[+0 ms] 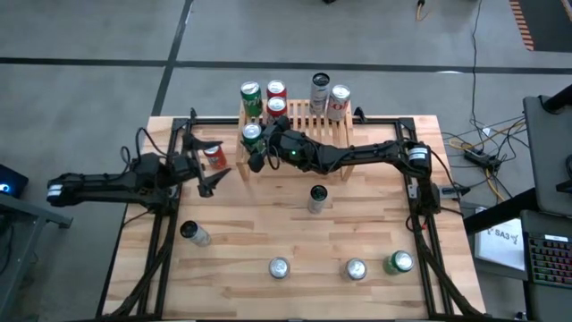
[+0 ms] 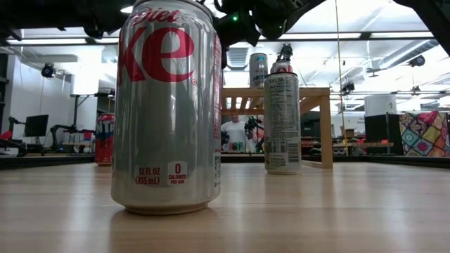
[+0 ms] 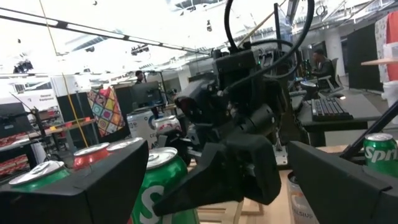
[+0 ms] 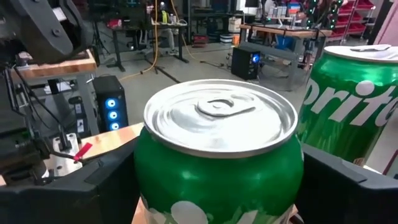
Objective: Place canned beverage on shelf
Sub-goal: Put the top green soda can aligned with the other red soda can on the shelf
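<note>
While right gripper straddles one green can, grip unclear | left gripper wide, empty

On floor at far right, tangled cables. At right edge, a keyboard. Far behind the table, a seated person.

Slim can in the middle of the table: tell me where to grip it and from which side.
Take the slim can around the middle of its body, fingers on opposite sides of the round wall, coming in level from the right arm's side. It stands upright and alone, with no other can close by, so that side is free. Being tall and narrow, it would likely tip if pinched near the top.
</note>
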`<action>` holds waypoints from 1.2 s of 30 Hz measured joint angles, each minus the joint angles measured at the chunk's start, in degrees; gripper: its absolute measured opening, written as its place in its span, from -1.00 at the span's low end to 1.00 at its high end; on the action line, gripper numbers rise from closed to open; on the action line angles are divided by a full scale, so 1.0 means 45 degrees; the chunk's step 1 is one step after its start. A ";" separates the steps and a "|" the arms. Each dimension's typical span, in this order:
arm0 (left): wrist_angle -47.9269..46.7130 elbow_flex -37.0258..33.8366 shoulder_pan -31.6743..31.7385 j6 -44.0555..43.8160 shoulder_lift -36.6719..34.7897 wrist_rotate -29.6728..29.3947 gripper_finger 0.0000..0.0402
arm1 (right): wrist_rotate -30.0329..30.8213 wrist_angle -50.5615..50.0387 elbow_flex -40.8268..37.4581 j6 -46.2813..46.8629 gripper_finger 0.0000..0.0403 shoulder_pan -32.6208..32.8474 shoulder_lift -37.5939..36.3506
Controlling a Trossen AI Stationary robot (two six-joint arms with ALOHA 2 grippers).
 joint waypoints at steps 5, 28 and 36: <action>0.0005 0.0000 0.0000 -0.0168 0.0521 0.0000 0.84 | -0.0005 -0.0124 0.0160 -0.0216 0.59 0.0005 -0.0016; 0.0240 0.0000 0.0000 -0.0878 0.1025 0.0000 0.84 | -0.0003 -0.0122 0.0792 -0.2280 0.59 0.0420 -0.1096; 0.0294 0.0000 0.0000 -0.1274 0.1725 0.0018 0.54 | -0.0152 -0.2602 0.0792 -0.2997 0.45 0.0975 -0.2297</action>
